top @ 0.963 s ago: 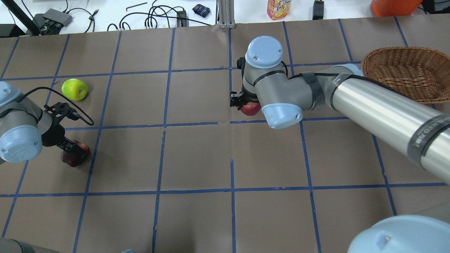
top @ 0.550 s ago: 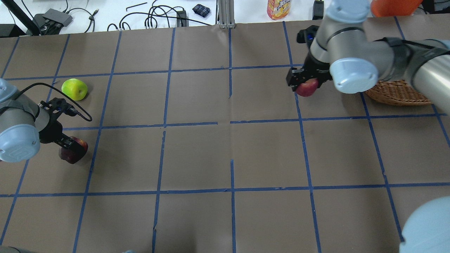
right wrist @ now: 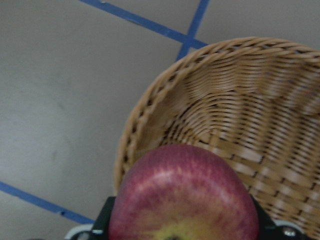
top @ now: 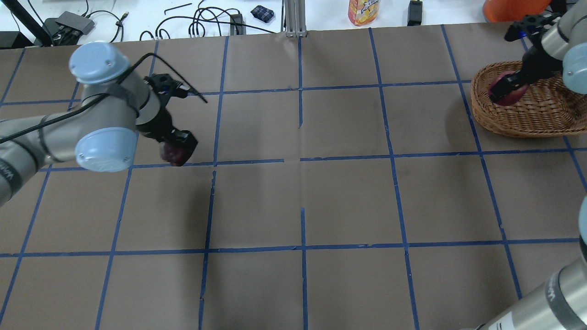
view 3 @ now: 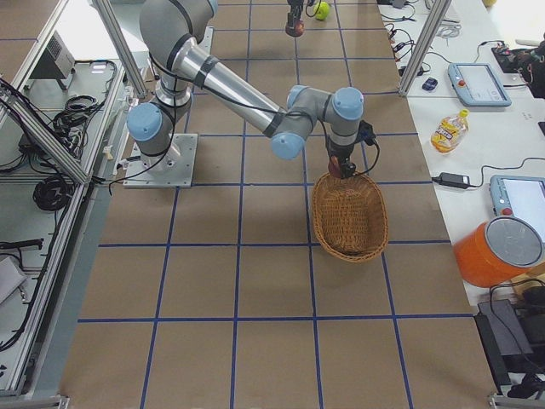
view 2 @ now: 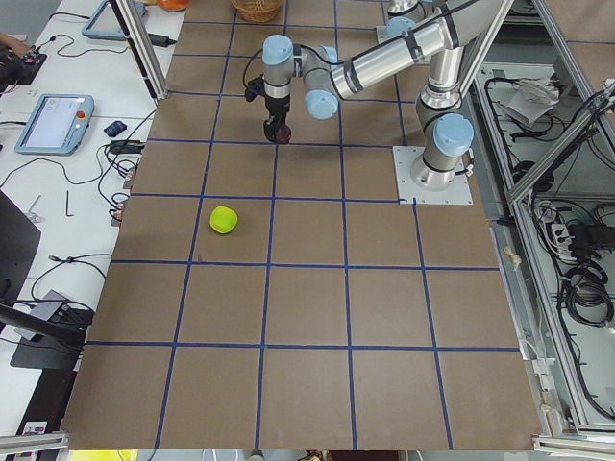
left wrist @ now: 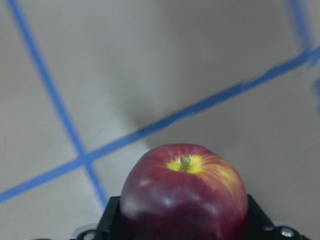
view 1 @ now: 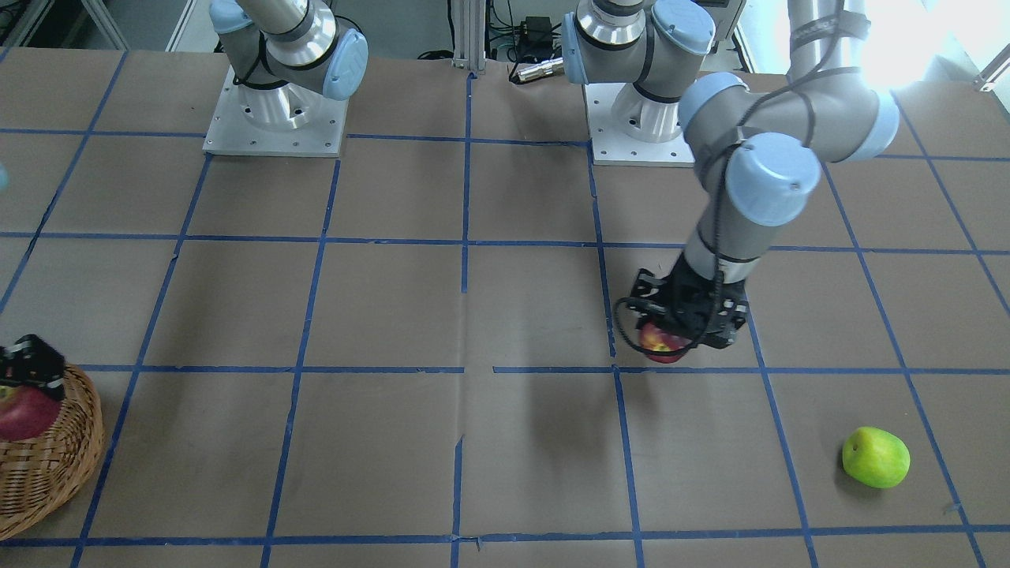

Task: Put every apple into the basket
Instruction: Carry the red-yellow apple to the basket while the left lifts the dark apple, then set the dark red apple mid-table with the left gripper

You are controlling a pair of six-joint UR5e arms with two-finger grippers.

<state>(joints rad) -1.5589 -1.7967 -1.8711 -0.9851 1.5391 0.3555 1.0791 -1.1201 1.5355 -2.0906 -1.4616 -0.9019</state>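
My left gripper (top: 176, 151) is shut on the dark maroon-red apple (left wrist: 184, 195) and holds it above the table's left half; it also shows in the front view (view 1: 678, 335). My right gripper (top: 504, 94) is shut on the red apple with yellow patches (right wrist: 182, 195) and holds it over the near-left rim of the wicker basket (top: 527, 119), which stands at the far right. The lime green apple (view 1: 876, 457) lies on the table at the robot's far left. In the overhead view my left arm hides it.
A juice bottle (top: 363, 11), an orange container (top: 513, 9) and cables lie on the white bench past the table's far edge. The left arm's elbow (top: 105, 146) hangs over the left grid squares.
My right gripper has carried the red apple from mid-table rightward to over the basket. My left gripper has lifted the maroon apple and moved it right and farther out.
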